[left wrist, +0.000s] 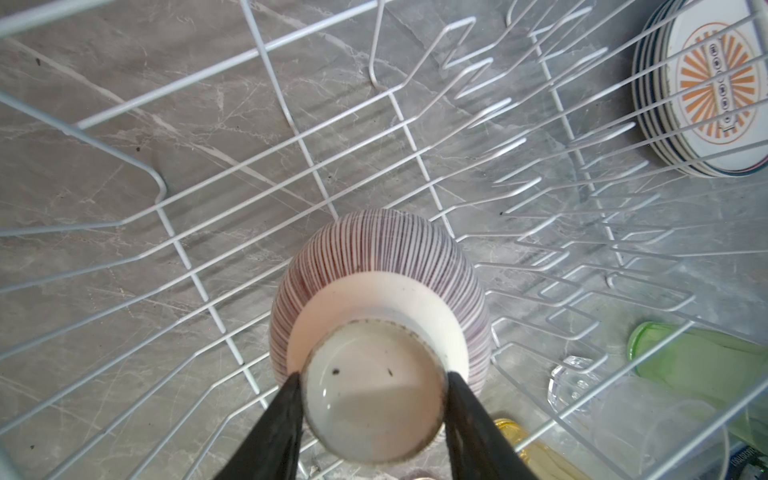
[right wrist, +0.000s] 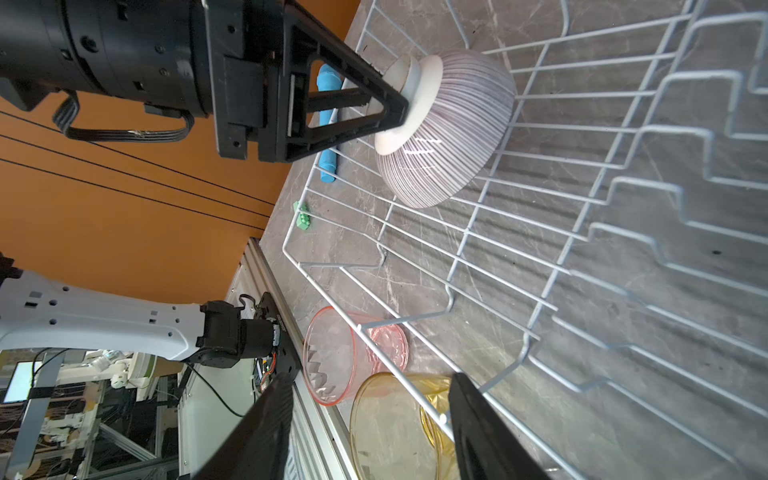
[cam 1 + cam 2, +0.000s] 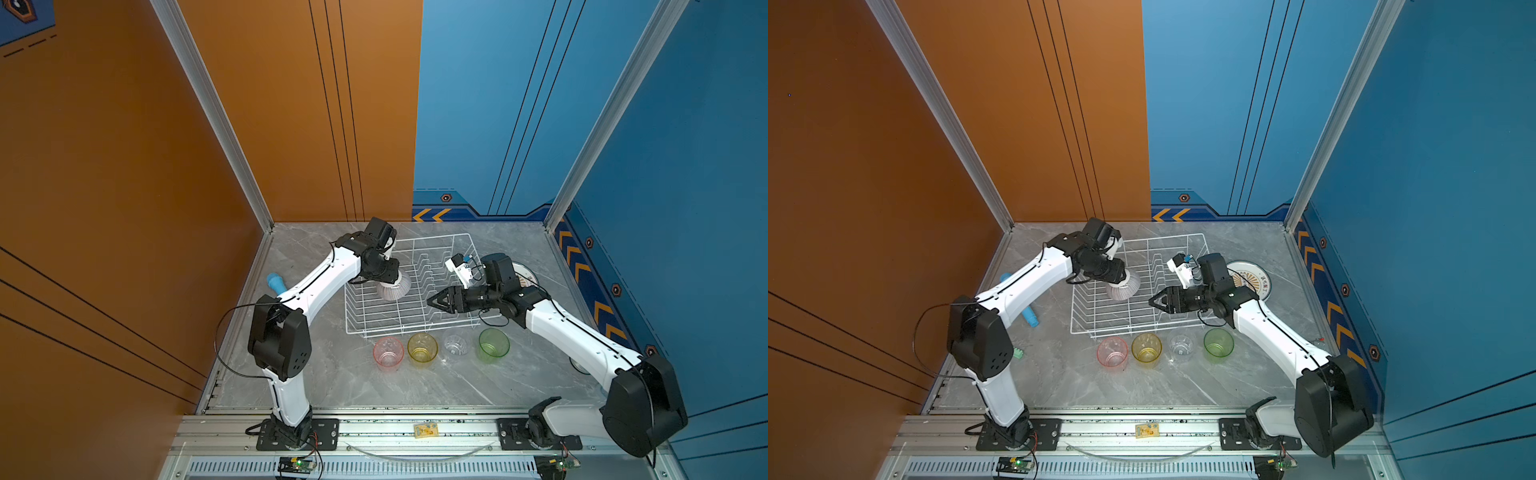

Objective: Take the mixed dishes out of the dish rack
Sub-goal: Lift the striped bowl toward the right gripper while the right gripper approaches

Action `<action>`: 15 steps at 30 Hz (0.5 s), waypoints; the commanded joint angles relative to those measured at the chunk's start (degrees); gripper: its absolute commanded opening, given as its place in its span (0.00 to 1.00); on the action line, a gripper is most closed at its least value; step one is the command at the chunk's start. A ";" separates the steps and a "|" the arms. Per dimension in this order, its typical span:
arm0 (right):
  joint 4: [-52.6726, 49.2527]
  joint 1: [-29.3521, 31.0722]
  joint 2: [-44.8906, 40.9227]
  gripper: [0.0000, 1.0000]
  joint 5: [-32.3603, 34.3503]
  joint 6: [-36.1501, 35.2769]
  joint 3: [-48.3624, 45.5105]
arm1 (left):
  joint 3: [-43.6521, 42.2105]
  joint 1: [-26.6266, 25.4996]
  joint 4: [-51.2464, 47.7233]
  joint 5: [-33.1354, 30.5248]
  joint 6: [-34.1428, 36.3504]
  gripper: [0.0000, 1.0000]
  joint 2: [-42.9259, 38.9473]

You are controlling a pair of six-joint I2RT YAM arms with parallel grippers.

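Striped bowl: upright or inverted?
Inverted, tilted. The left gripper clamps the striped bowl by its foot ring; rim faces down into the dish rack.

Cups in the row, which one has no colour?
The clear cup, standing between the yellow cup and the green cup; the pink cup is tinted too.

Left arm [image 3: 316,286] bent at elbow, reaching inward, left gripper [image 1: 372,374] pointing down, jaws clamped on foot ring of striped bowl [image 1: 374,249], right arm [image 3: 573,336] stretched leftward, right gripper [image 3: 430,303] roughly level, jaws parted, grippers apart.
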 commanded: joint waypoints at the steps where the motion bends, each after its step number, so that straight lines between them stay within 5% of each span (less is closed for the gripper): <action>1: 5.54 -0.67 -0.11 0.58 -3.25 2.90 -1.54 | 0.16 0.52 -0.14 3.85 0.65 0.44 -3.67; 15: 21.00 -2.45 -0.08 0.55 -8.51 12.55 -7.49 | 1.11 0.66 -0.04 9.63 0.12 0.44 -7.15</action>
